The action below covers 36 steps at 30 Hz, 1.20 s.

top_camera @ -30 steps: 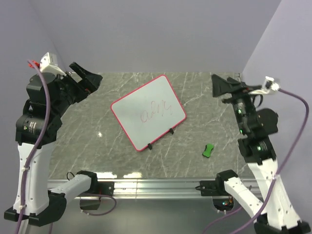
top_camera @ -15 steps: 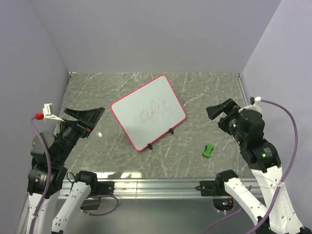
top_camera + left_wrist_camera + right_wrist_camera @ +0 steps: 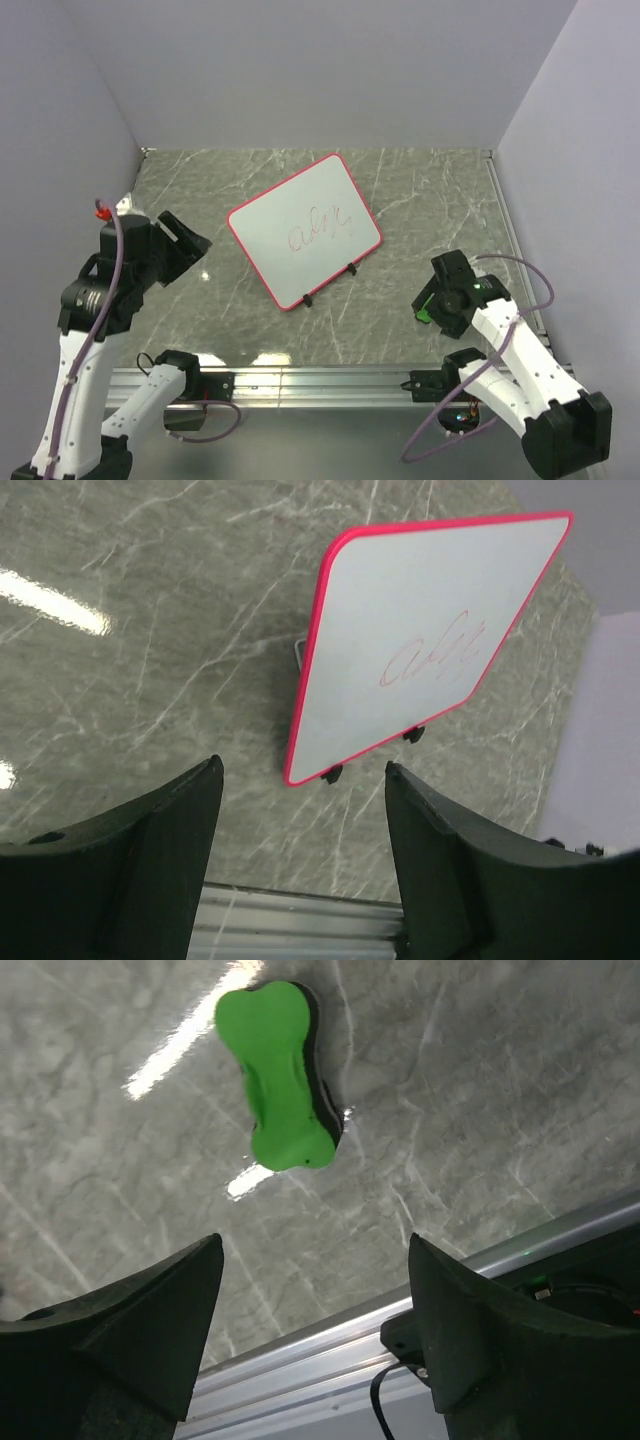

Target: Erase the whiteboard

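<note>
The whiteboard (image 3: pixel 305 228) lies tilted at the middle of the table, white with a red-pink frame, two black feet on its near edge and a red scribble (image 3: pixel 322 228) at its centre. It also shows in the left wrist view (image 3: pixel 420 650). My left gripper (image 3: pixel 185 245) is open and empty, left of the board and apart from it; in its own view (image 3: pixel 300 765) the board lies beyond the fingertips. My right gripper (image 3: pixel 445 290) is open and empty, low over a small green block (image 3: pixel 424 308), which lies just ahead of the fingertips (image 3: pixel 278 1075).
An aluminium rail (image 3: pixel 320 380) runs along the table's near edge and shows in both wrist views (image 3: pixel 330 1360). Lilac walls close in the left, back and right sides. The grey marbled tabletop (image 3: pixel 420 200) surrounds the board.
Both arms have come down from raised poses. The right gripper dropped to the green block at the near right. The left gripper lowered and now points toward the board. The board has not moved.
</note>
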Each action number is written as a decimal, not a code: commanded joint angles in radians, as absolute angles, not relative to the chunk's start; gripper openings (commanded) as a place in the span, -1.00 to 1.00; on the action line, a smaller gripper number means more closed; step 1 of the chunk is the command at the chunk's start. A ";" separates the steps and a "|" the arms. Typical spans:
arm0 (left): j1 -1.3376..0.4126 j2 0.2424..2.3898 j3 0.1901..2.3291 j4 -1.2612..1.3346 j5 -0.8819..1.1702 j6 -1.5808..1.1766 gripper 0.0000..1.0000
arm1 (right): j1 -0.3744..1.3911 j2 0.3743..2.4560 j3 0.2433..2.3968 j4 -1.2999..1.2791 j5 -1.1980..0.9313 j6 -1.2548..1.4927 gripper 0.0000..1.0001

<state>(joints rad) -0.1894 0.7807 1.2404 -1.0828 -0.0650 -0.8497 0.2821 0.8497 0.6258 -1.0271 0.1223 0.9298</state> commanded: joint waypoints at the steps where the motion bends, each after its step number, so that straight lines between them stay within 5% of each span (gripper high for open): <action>1: -0.190 0.735 1.207 -1.108 -0.023 -0.792 0.41 | 0.288 0.923 0.603 -0.942 0.135 0.986 0.61; 19: -0.190 0.773 1.289 -1.150 -0.009 -0.692 0.40 | 0.287 1.166 0.609 -0.788 0.248 0.954 0.39; 29: -0.190 0.773 1.285 -1.160 -0.009 -0.690 0.40 | 0.285 1.258 0.660 -0.770 0.299 0.896 0.07; 36: -0.190 0.779 1.275 -1.138 -0.009 -0.698 0.40 | 0.287 1.296 0.701 -0.776 0.298 0.890 -0.36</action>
